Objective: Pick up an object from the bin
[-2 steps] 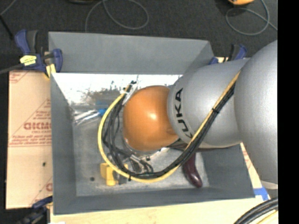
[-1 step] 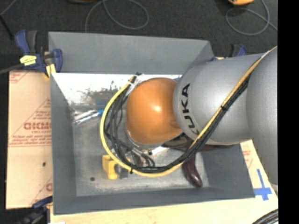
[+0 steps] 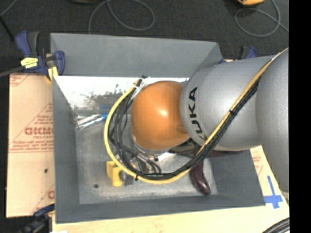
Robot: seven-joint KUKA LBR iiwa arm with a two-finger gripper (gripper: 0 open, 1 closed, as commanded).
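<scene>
Nearest the lens sits the arm's grey link (image 3: pixel 228 106), coming in from the right and covering much of the bin (image 3: pixel 146 204). Its orange cover (image 3: pixel 155 115) hangs over the middle of the floor, with a yellow cable (image 3: pixel 107 130) looped round its left side and under it. The jaws lie somewhere below that cover, among dark cabling, and I cannot tell whether they are apart, together or clamped on anything. 3 loose things show on the floor. A small yellow block (image 3: pixel 114 174) lies at the lower left, just beside the cable loop and nearest to where the wrist points. A long dark maroon thing (image 3: pixel 200 179), rounded at its end, lies at the lower right, partly under the arm. A pale blue and clear scrap (image 3: pixel 92 119) lies by the far left wall, apart from the other 2. Nothing is seen lifted clear of the floor. My reading is that the step in hand is the reach down to the floor, close on the grasp itself, so the pick is not yet done. The yellow block looks the likeliest target, though the cover hides what is directly under the wrist. The next move would call for the jaws to close squarely on 1 thing, then a straight lift that keeps the cable loop from dragging the block aside.
</scene>
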